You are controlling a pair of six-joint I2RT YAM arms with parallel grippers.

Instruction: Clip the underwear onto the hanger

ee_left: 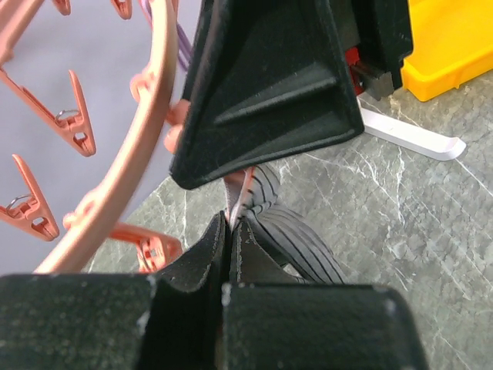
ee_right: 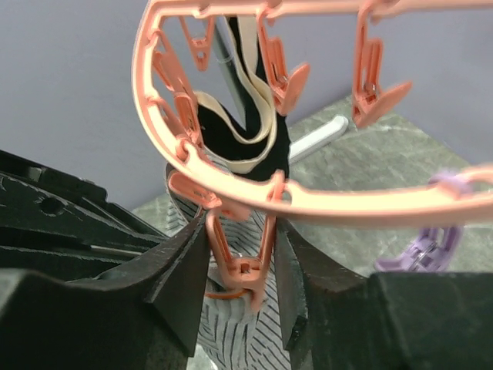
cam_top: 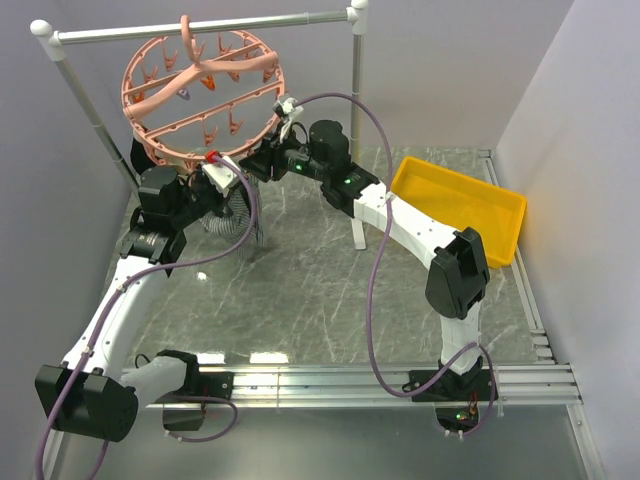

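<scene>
Pinching underwear (ee_left: 302,240) w/ L hand (ee_left: 231,228), R hand (ee_right: 239,256) releasing hanger (ee_right: 347,205) clip (ee_right: 243,271)

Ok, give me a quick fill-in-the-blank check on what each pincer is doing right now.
The left pincer is shut on the striped ____.
The right pincer releases a pink ____ of the hanger.
The tray beside the right arm is coloured ____.
Missing words: underwear; clip; yellow.
</scene>
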